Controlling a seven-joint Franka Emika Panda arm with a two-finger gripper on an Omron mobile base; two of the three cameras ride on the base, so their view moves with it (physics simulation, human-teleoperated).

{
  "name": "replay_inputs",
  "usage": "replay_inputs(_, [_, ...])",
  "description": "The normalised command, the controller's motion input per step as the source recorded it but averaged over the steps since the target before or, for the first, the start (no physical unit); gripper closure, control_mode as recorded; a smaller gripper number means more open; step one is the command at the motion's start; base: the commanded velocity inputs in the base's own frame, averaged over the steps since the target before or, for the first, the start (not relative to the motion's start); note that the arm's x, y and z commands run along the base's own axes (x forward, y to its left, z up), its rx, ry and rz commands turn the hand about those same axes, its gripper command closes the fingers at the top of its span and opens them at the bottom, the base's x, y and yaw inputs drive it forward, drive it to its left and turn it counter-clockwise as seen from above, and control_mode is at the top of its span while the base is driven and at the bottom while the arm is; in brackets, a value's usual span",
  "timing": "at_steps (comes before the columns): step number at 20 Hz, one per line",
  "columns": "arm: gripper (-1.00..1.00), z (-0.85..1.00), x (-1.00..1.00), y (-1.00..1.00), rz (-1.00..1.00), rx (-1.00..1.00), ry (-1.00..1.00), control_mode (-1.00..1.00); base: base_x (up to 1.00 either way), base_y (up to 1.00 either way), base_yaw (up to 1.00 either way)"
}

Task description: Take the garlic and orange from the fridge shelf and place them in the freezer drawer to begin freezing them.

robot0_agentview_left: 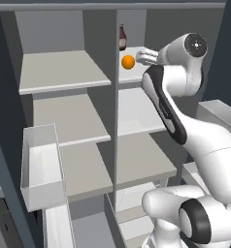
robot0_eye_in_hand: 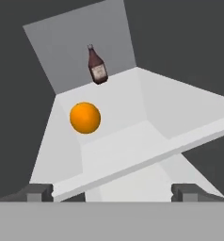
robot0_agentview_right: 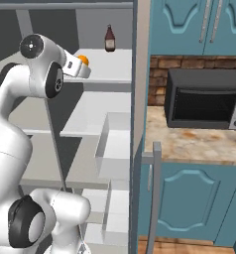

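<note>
One orange (robot0_eye_in_hand: 85, 117) and one bottle (robot0_eye_in_hand: 97, 65) on fridge shelf (robot0_eye_in_hand: 123, 136), jaws apart, short of it.

Orange (robot0_agentview_right: 83, 60) half hidden behind the pincer (robot0_agentview_right: 82, 69)

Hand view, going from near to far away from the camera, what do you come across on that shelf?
Open hand, fingertips wide apart → front edge of the fridge shelf → the orange → the dark brown bottle standing near the back wall.
</note>
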Motion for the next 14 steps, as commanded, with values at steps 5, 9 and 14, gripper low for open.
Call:
replay_inputs(5, [-1.00,0.00,0.19,0.13,0.09,0.00,0.00,-1.00,0.00,0.00,0.00])
replay_inputs(9, [-1.00,0.00,0.33,0.13,0.10,0.00,0.01,-1.00,0.00,0.00,0.00])
replay_inputs(14, [-1.00,-0.07,0.37,0.16,0.06,0.00,0.04,-1.00,0.00,0.00,0.00])
